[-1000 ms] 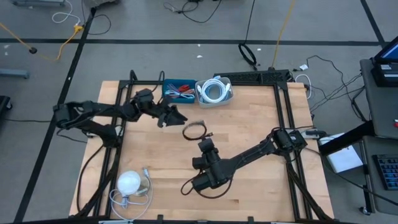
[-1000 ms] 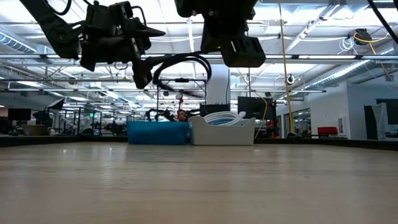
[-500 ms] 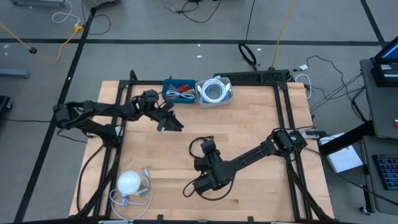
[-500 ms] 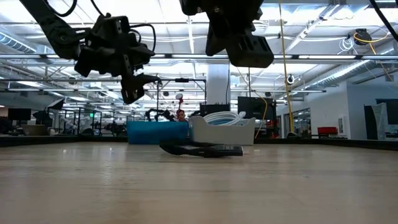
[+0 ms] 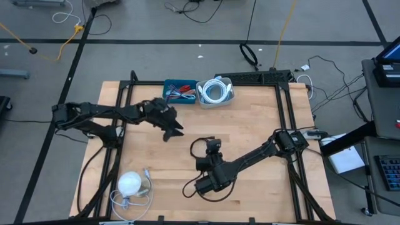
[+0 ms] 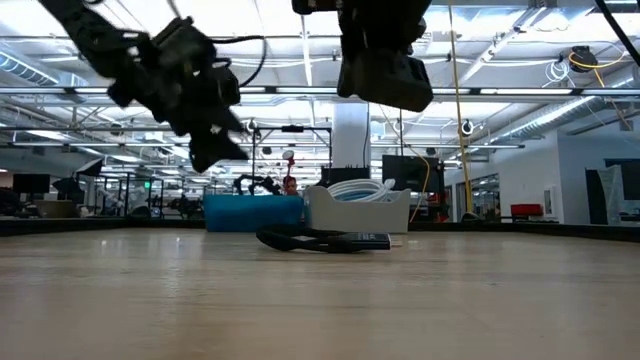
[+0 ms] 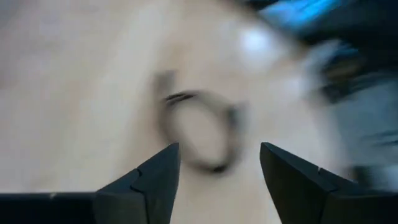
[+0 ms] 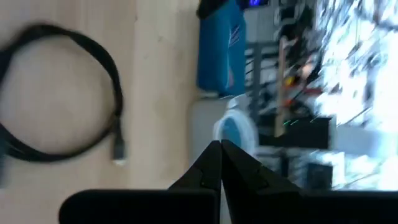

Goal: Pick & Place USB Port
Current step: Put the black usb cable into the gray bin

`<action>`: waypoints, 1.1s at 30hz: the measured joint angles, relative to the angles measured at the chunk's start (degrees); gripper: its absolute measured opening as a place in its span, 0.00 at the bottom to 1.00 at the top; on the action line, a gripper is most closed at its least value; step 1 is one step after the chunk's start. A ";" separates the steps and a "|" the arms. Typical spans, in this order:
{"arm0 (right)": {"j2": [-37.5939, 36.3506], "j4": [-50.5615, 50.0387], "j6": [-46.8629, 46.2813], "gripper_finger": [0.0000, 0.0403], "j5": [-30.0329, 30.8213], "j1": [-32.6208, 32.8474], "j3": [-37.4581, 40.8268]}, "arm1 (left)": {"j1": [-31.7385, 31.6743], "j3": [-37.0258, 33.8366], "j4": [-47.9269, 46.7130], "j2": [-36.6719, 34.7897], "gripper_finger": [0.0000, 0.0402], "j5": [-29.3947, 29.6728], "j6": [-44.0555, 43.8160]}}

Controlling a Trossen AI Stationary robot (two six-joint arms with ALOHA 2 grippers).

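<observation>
The coiled black USB cable [image 5: 201, 147] lies flat on the wooden table [image 5: 250, 125], left hand [image 5: 174, 129] spread empty above, right hand [image 5: 213, 145] pinched together.

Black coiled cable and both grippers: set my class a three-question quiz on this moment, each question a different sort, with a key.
1. True or false: the black coiled cable hangs from a gripper.
2. Which gripper is open? A) left gripper B) right gripper
3. Fill in: at the table's far edge, beside the blue bin, stands a ____ bin holding a pale coiled cable.

Key
1. False: it lies flat on the table, by the right gripper.
2. A: the left gripper's fingers stand apart, empty, above the table; the right gripper's fingers meet.
3. White: the white bin.
</observation>
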State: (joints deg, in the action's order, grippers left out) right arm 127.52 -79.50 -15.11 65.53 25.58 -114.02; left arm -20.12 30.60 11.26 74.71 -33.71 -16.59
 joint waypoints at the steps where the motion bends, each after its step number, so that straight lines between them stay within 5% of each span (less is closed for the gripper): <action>1: 0.00 -0.15 -3.34 0.00 -1.23 0.00 0.00 | 1.61 1.62 -5.29 0.00 0.54 6.31 2.59; 4: 0.00 -1.77 -15.72 0.00 -7.23 -0.45 0.00 | 5.99 6.02 -18.56 0.78 0.50 19.22 4.74; 7: 0.00 -8.28 -32.13 0.00 -13.43 -1.41 0.15 | 9.45 10.32 -25.99 3.01 0.47 22.81 2.52; 13: -1.84 -10.19 -48.58 0.00 -22.85 -2.23 10.36 | 15.07 15.29 -27.51 7.47 0.49 22.72 -2.11; 22: -8.07 -10.39 -63.55 0.08 -39.92 -0.86 32.34 | 17.99 22.37 -32.01 17.80 0.66 20.65 -6.96; 33: -11.60 -5.92 -72.56 0.10 -38.63 4.18 39.46 | 18.40 37.80 -41.76 30.76 0.73 23.45 -5.04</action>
State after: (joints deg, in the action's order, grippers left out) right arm 115.92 -85.41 -87.67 26.90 29.76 -74.56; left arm -1.73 68.40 -30.49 105.46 -10.26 -21.63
